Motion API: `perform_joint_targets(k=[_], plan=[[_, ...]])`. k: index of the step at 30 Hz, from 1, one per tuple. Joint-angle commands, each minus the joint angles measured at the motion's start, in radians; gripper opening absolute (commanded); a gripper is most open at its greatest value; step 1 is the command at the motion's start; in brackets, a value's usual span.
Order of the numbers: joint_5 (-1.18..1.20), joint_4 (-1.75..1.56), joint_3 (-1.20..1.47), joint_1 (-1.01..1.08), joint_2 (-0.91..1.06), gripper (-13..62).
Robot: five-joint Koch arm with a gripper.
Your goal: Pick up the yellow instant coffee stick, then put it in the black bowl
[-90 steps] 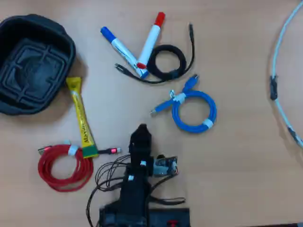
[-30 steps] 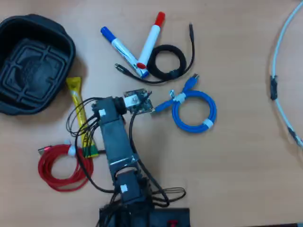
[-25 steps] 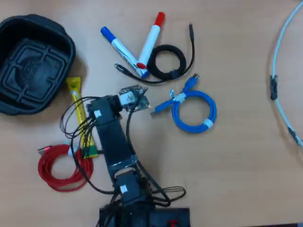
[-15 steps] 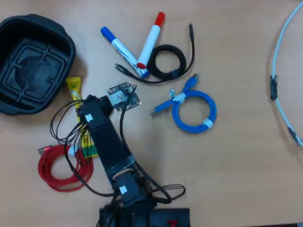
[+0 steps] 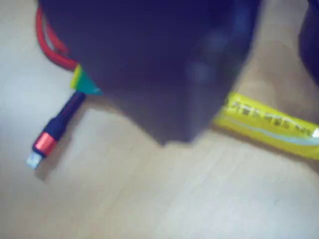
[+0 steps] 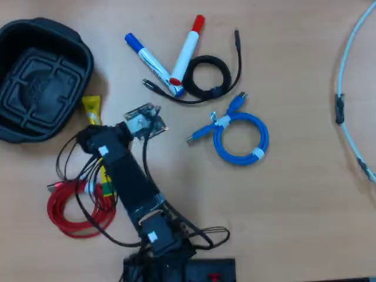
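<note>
The yellow instant coffee stick (image 6: 91,109) lies on the wooden table just right of the black bowl (image 6: 41,82), and the arm covers most of it. In the wrist view its yellow body (image 5: 269,124) runs off to the right and its green end (image 5: 84,85) peeks out at the left. My gripper (image 6: 94,138) hovers right over the stick's middle. It fills the top of the wrist view as one dark blurred mass (image 5: 172,137), so its jaws cannot be told apart. The bowl holds nothing.
A red coiled cable (image 6: 79,208) lies beside the stick's green end, its plug (image 5: 45,142) on the table. A blue marker (image 6: 150,61), a red marker (image 6: 187,50), a black coiled cable (image 6: 205,76) and a blue cable (image 6: 241,138) lie to the right.
The arm has swung left from the table's middle until its gripper covers the stick. The stick and all other objects have stayed in place.
</note>
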Motion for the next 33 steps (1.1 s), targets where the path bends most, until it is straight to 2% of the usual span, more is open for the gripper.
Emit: perform_joint_targets(k=[1,13,24,33], plan=[[-0.080,0.040,-0.081,-0.020,-0.008,56.8],[-0.324,0.006,-0.089,-0.052,-0.222,56.1],[-0.488,-0.089,-0.091,-0.048,-0.296,56.2],[-0.495,-0.112,-0.213,-0.041,-0.437,56.2]])
